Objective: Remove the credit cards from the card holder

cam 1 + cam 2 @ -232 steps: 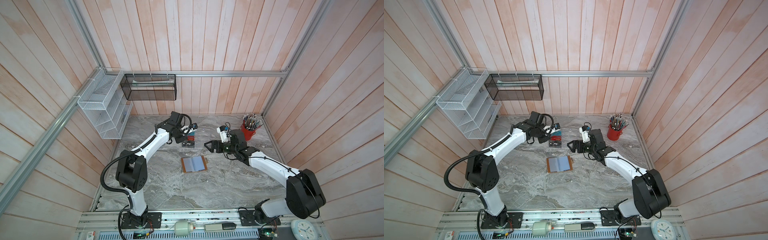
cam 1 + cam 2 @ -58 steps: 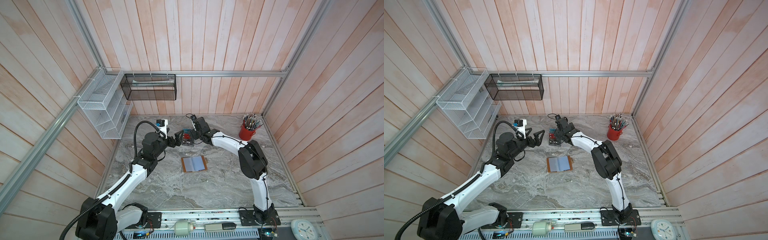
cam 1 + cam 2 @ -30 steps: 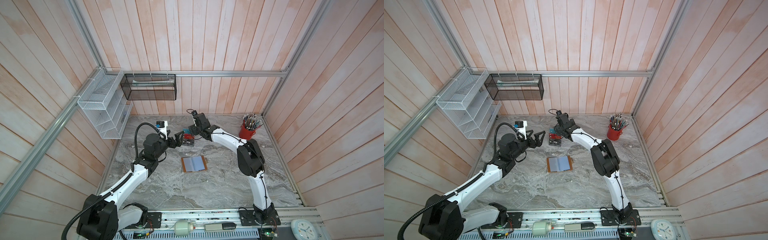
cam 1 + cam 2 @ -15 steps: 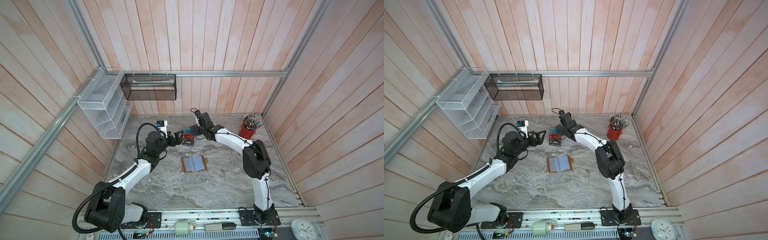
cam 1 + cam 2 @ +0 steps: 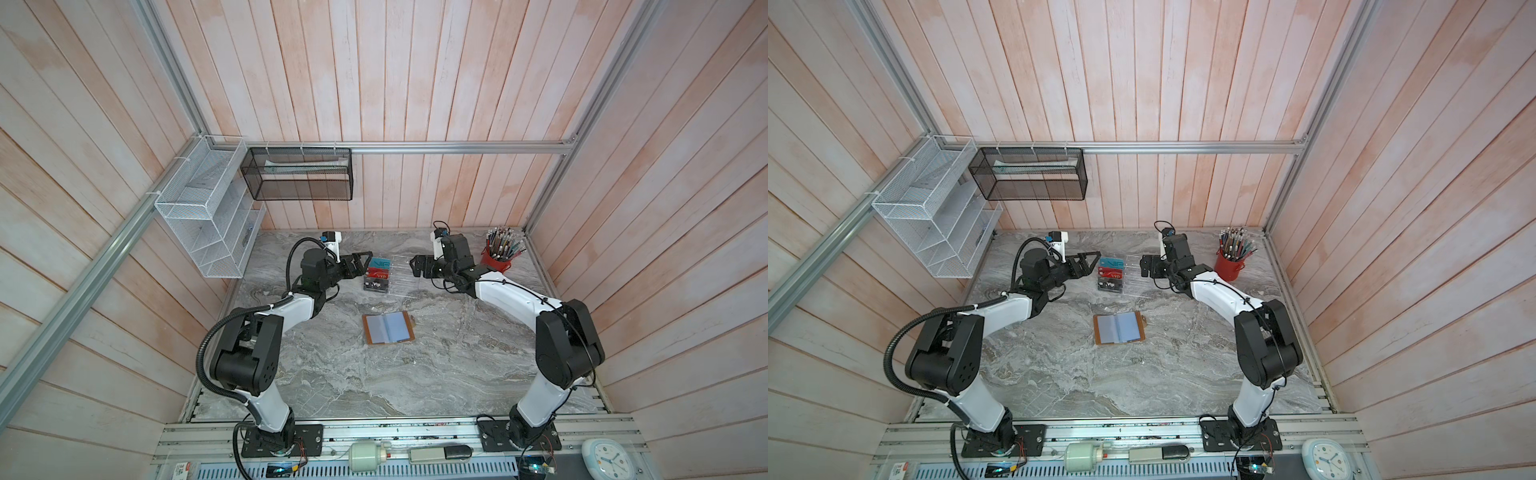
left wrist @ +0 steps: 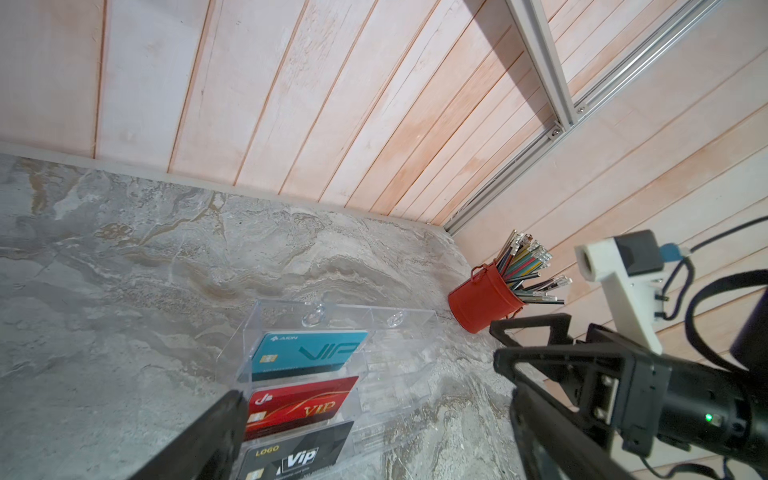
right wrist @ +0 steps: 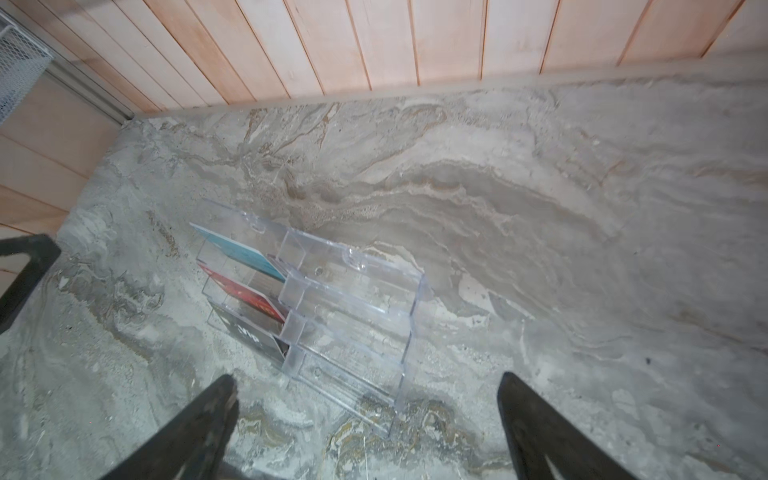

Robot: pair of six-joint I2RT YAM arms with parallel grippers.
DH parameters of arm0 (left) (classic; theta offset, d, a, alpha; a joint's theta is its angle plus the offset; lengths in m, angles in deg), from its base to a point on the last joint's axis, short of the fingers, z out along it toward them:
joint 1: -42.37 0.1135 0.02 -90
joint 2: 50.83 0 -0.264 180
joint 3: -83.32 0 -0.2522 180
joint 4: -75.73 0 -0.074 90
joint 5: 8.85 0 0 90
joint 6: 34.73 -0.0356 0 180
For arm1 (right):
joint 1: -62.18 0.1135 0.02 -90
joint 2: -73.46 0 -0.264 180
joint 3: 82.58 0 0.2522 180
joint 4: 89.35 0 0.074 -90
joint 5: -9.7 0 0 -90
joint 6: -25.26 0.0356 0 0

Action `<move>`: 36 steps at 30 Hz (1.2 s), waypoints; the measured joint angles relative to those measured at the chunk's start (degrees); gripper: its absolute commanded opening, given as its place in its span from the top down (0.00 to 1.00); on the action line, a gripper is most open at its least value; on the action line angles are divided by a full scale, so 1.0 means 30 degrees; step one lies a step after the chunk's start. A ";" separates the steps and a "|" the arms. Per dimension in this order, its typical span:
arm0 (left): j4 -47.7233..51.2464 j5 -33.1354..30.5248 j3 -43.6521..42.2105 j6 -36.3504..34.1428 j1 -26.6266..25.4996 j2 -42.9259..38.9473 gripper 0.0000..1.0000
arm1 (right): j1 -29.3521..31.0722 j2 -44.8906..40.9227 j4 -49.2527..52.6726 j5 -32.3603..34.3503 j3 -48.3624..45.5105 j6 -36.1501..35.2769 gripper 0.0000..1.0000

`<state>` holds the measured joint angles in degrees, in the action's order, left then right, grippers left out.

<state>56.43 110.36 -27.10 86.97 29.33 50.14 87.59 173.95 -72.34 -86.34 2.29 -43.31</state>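
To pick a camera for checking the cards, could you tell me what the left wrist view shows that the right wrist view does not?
Only the left wrist view: the red pencil cup and the right arm's white camera mount. Only the right wrist view: a corner of the white mesh shelf. Both: the clear rack holding the teal card, red card and black card, on the marble table.

Looking down into a plank-walled booth, softly and evenly lit.
Boxed in on three sides by pale, pink-washed wooden planks (image 5: 374,83), floored with grey veined marble (image 5: 374,374), braced across the back by an aluminium rail (image 5: 457,146). Hung with a white wire rack (image 5: 199,224) on the left wall, a black mesh basket (image 5: 299,174) just beside it on the back wall. Capped at the near right corner with a white clock (image 5: 602,457).
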 measured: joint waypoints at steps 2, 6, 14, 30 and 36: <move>-0.0160 0.0525 0.0772 0.0270 0.0197 0.0969 0.00 | -0.0546 0.0357 -0.0306 -0.1275 -0.0029 0.0408 0.02; -0.0357 0.1071 0.1508 0.0721 0.0415 0.1931 0.00 | -0.1246 0.1158 -0.1100 -0.3045 -0.0022 0.1093 0.02; -0.1086 0.1581 0.2091 0.1836 0.0466 0.3657 0.00 | -0.1341 0.3133 -0.2186 -0.5275 0.0248 0.2069 0.02; -0.2280 0.1457 0.2113 0.2965 0.0153 0.5340 0.00 | -0.1377 0.4750 -0.2951 -0.6288 0.1945 0.2448 0.02; -0.2718 0.1304 0.2106 0.3249 -0.0058 0.5355 0.00 | -0.1384 0.5391 -0.2958 -0.6411 0.2907 0.2441 0.02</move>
<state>48.28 114.28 -20.79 96.72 29.16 66.20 83.44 190.12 -81.22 -105.58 11.01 -35.99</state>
